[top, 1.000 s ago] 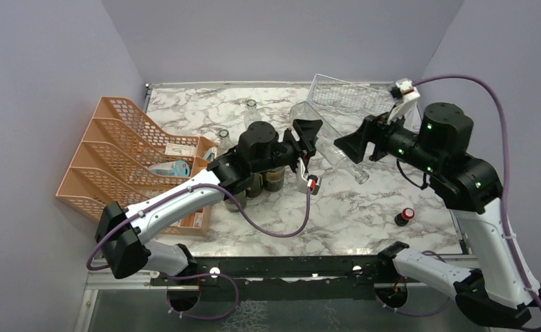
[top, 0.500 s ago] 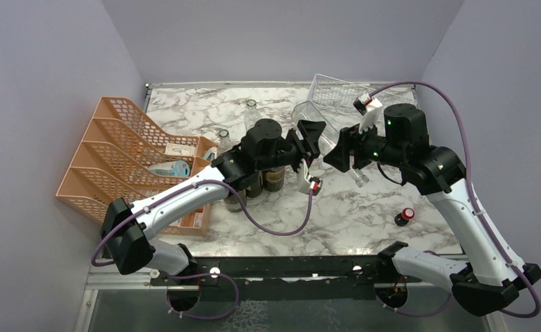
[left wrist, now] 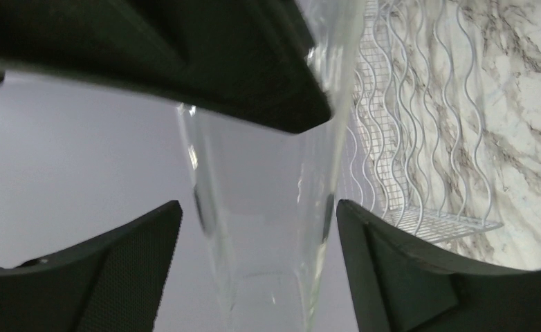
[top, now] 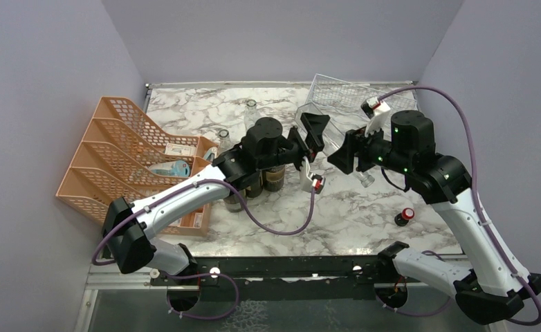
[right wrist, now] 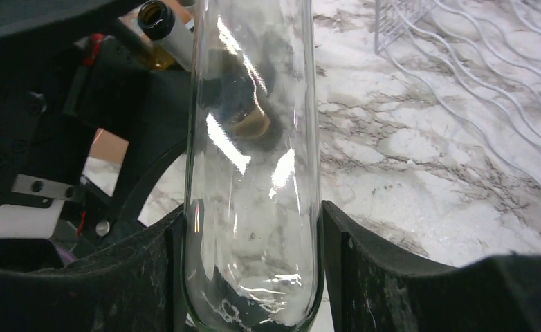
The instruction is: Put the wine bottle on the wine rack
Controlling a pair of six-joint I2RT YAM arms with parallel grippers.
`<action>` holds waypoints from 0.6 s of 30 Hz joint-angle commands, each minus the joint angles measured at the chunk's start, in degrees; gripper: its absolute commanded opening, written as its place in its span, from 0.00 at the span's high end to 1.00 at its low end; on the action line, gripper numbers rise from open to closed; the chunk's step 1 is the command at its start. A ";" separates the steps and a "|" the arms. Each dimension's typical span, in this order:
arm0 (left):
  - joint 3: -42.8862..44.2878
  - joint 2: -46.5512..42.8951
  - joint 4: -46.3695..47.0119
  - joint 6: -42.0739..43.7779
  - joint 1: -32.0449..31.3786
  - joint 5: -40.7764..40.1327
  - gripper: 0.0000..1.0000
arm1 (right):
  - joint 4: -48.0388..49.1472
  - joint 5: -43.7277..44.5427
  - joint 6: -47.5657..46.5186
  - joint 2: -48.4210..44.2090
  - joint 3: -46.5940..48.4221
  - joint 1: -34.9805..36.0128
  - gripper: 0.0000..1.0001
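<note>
Above the middle of the white-and-grey marble table (top: 364, 214), the clear glass wine bottle (right wrist: 250, 138) hangs tilted in the air, off the surface and short of the silvery thin-wire wine rack (top: 347, 93) with wavy cradle rows at the far right. The right gripper (right wrist: 250, 277) clamps its body, 2 black fingers (right wrist: 150, 277) pressed against the glass on either side. The left gripper (left wrist: 257, 270) straddles the bottle's other end with jaws spread wide, a gap showing on each side. Dark bottles (top: 274, 178) stand beside the left arm, an orange plastic mesh organizer (top: 115, 152) sits at the left edge, and a small red-and-black cap (top: 407, 215) lies near the right.
</note>
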 commanded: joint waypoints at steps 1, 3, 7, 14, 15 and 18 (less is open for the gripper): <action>-4.15 -4.94 13.00 -8.50 -0.18 2.69 0.01 | 4.99 9.26 2.83 -2.64 1.54 0.23 0.99; -3.68 -5.75 13.21 -13.17 -0.25 2.81 0.01 | 5.23 12.12 4.06 -3.01 1.20 0.22 0.99; -3.62 -7.17 19.13 -30.08 -0.24 -1.44 0.01 | 7.79 15.00 6.65 -4.05 -2.82 0.18 0.99; -10.18 -15.00 26.97 -63.43 -0.21 -14.54 0.01 | 12.86 15.76 9.40 -5.74 -12.88 0.23 0.99; -10.81 -16.12 27.00 -68.45 -0.20 -16.96 0.01 | 13.45 15.49 9.47 -5.74 -14.24 0.23 0.99; -11.57 -19.98 23.05 -81.56 -0.20 -22.45 0.01 | 15.08 12.21 8.67 -5.28 -17.93 0.23 0.99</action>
